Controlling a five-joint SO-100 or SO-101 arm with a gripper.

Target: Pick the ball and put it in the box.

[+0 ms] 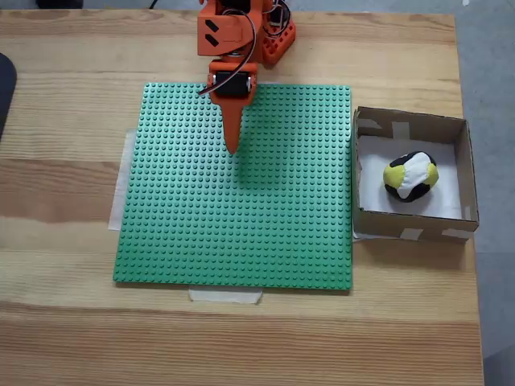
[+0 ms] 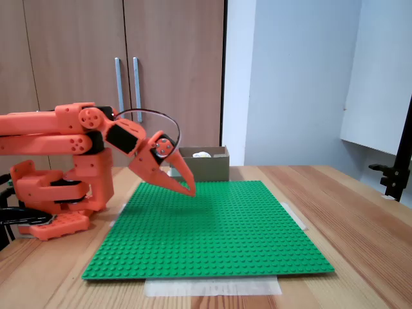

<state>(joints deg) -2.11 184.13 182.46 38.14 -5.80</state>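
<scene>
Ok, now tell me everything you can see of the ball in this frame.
The ball is small, roundish and slightly lumpy, patched in white, yellow and black, and looks soft. It rests on the white floor of the cardboard box, roughly central and a little toward the right wall in the top-down fixed view, touching no wall. Nothing holds it: the pincer hovers apart over the green studded baseplate. In the side-on fixed view only its pale top shows above the box rim.

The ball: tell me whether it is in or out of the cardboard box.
In. The ball lies on the white floor inside the cardboard box, walls on all sides, apart from the hand.
</scene>
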